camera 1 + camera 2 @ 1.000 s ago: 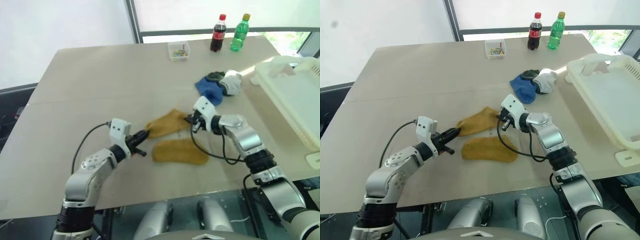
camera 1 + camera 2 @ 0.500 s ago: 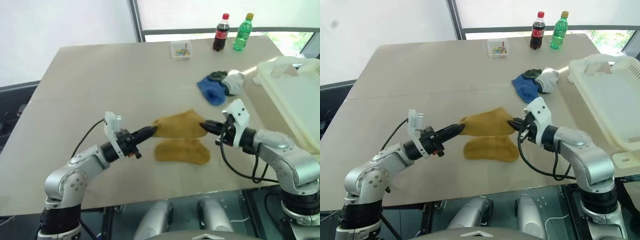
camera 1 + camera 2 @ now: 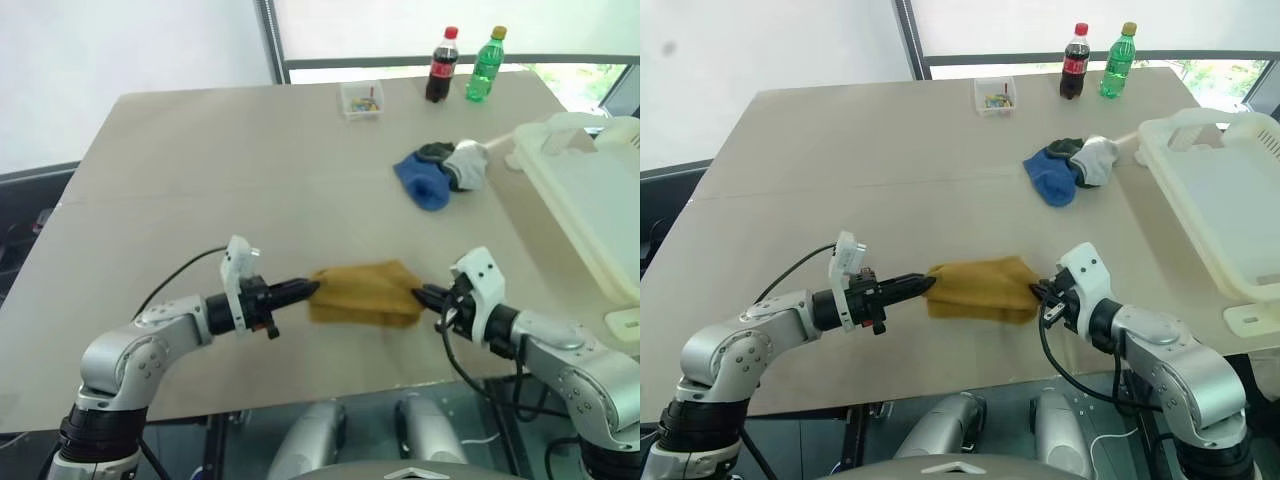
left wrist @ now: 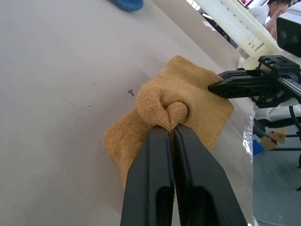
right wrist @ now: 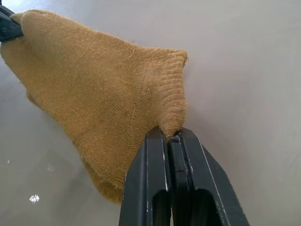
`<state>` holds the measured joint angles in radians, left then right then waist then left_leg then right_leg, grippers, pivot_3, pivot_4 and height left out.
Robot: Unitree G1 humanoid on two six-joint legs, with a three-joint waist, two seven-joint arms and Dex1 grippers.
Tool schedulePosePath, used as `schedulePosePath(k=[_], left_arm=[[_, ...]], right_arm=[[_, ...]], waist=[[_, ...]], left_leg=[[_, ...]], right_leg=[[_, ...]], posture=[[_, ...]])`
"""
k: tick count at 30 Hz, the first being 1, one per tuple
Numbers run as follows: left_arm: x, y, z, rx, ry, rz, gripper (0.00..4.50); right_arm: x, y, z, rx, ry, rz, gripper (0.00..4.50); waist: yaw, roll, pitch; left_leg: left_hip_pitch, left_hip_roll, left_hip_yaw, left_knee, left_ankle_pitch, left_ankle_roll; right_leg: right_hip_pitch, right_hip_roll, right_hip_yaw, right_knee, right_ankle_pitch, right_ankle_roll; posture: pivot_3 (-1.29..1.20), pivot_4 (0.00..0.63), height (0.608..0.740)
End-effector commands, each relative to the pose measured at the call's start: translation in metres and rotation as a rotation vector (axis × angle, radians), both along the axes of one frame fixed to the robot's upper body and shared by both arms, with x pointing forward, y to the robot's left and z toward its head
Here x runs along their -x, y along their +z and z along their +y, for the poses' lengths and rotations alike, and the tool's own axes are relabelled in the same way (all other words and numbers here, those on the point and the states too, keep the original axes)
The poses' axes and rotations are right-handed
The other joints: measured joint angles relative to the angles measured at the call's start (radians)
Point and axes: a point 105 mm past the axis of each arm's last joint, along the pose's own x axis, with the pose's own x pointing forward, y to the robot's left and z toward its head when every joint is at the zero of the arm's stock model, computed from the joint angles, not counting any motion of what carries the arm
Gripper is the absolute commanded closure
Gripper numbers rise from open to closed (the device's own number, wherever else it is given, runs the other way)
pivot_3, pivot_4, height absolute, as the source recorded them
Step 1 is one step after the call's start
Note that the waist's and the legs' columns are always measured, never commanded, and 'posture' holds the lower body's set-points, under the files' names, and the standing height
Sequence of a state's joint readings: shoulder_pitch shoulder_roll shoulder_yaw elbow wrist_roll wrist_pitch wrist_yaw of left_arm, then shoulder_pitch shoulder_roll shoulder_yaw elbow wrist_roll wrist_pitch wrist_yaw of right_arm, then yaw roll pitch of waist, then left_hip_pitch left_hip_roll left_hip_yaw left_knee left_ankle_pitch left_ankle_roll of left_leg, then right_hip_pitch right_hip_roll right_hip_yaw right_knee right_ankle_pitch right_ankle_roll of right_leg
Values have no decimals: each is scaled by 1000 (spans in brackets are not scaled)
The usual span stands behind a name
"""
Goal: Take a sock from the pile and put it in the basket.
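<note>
left eye view: desk (image 3: 180, 160) carries all items. basket (image 3: 590, 200), cream-white, sits at the desk's right edge, no sock seen in it. pile (image 3: 440, 172) of blue, dark and white-grey socks lies just left of the basket, well apart from both tools. mustard sock (image 3: 362, 293) is held off the desk near the front edge, spread between the tools over a second mustard sock. left tool (image 3: 306, 290) is clamped on one end, right tool (image 3: 424, 296) clamped on the other.

handling, judged: light, soft, limp, not fragile; it will sag and fold. a pinch on a bunched edge or the cuff should hold.

change: one second ago the sock lay further back on the desk; both tools have since drawn it toward the front edge.
</note>
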<state>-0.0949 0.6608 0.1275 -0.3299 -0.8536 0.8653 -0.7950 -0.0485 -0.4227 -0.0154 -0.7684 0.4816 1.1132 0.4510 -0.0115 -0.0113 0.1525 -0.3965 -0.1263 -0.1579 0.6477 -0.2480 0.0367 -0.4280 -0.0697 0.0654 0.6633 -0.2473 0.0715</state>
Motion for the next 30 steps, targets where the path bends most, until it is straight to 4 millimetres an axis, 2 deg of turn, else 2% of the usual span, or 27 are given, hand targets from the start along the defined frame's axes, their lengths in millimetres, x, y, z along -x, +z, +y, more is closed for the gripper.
schedulePosePath(k=[1, 7, 15, 16, 17, 21, 22, 27, 28, 29, 30], left_arm=[[0, -1, 4, -46, -21, -29, 4382], [1, -24, 1, -174, -75, -63, 4382], [-6, -26, -9, -153, -53, -71, 4382], [-4, -26, -9, -147, -62, -66, 3798], [-4, -25, -8, -142, -62, -69, 3545], [-4, -19, -2, -123, -35, -98, 1663], [-4, -16, -1, -105, -34, -96, 1394], [4, 0, 9, -11, -59, -65, 1394], [5, 0, 10, -9, -68, -58, 1199], [6, 0, 12, -10, -75, -53, 1199], [4, -1, 13, -21, -70, -52, 1199]], right_arm=[[4, 10, 1, 2, 6, -44, 4500], [4, 0, 3, 21, 2, -9, 4500], [6, -19, -1, 83, 23, 49, 4500], [7, -20, 0, 84, 36, 52, 3863], [7, -21, -2, 104, 41, 43, 3563], [10, -16, -5, 104, 72, -10, 1589], [8, -9, -9, 88, 63, -45, 1298], [12, 30, -23, -7, 120, -214, 1298], [14, 32, -23, -25, 140, -216, 1680], [16, 34, -22, -38, 167, -219, 1807], [19, 35, -20, -36, 204, -221, 2121]], waist=[[0, 0, 0], [1, 0, 0], [4, 0, 0], [4, 0, 0], [2, 0, 0], [3, 0, 0], [3, 0, 0], [4, -1, 0], [4, -1, 0], [4, -1, 0], [4, -1, 0]], left_leg=[[0, 0, 0, 0, 0, 0], [0, 0, 0, 0, 0, 0], [0, 0, 0, 0, 0, 0], [0, 0, 0, 0, 0, 0], [0, 0, 0, 0, 0, 0], [0, 0, 0, 0, 0, 0], [0, 0, 0, 0, 0, 0], [0, 0, 0, 1, 0, 0], [1, 0, 0, 1, 0, 1], [1, 0, 0, 1, 0, 1], [2, 0, -1, 1, -1, 2]], right_leg=[[0, 0, 0, 0, 0, 0], [0, 0, 0, 0, 0, 0], [0, 0, 0, 0, 0, 0], [0, 0, 0, 0, 0, 0], [0, 0, 0, 0, 0, 0], [0, 0, 0, 0, 0, 0], [0, 0, 0, 0, 0, 0], [1, 0, 0, -1, 0, 0], [2, 0, -1, -1, 0, 0], [2, 0, -1, -1, 0, 0], [3, 0, -1, -1, 0, 0]], posture=[[0, 150, 740], [0, 150, 740], [0, 150, 740], [0, 150, 740], [0, 150, 740], [0, 150, 740], [0, 150, 740], [0, 150, 740], [0, 150, 740], [0, 150, 740], [0, 150, 740]])
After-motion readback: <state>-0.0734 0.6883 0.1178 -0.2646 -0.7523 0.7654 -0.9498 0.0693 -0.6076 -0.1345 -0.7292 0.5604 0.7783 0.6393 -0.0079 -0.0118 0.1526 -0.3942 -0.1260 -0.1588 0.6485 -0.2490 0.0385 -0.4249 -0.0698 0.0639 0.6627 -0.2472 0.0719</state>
